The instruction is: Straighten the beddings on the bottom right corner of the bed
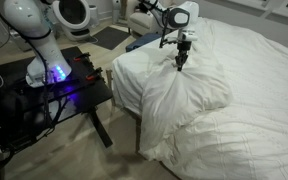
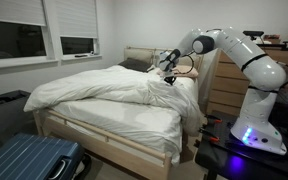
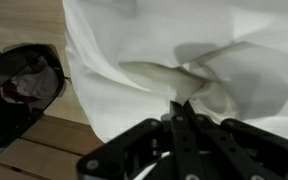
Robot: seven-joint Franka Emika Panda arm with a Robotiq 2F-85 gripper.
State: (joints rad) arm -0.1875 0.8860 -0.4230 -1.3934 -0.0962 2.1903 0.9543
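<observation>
White beddings [image 1: 194,105] sit bunched right under gripper [image 1: 182,62] in an exterior view, the heap draping down off the corner. In an exterior view, bed [image 2: 124,152] runs long, away from the fingertips. Wrist view: jaws pinched closed on a beddings fold, with wood floor [image 3: 44,150] beneath and room to pull.

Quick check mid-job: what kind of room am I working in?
Probably a bedroom: a wide bed under rumpled white beddings, a wooden dresser beside it, a blue suitcase on the floor.
</observation>
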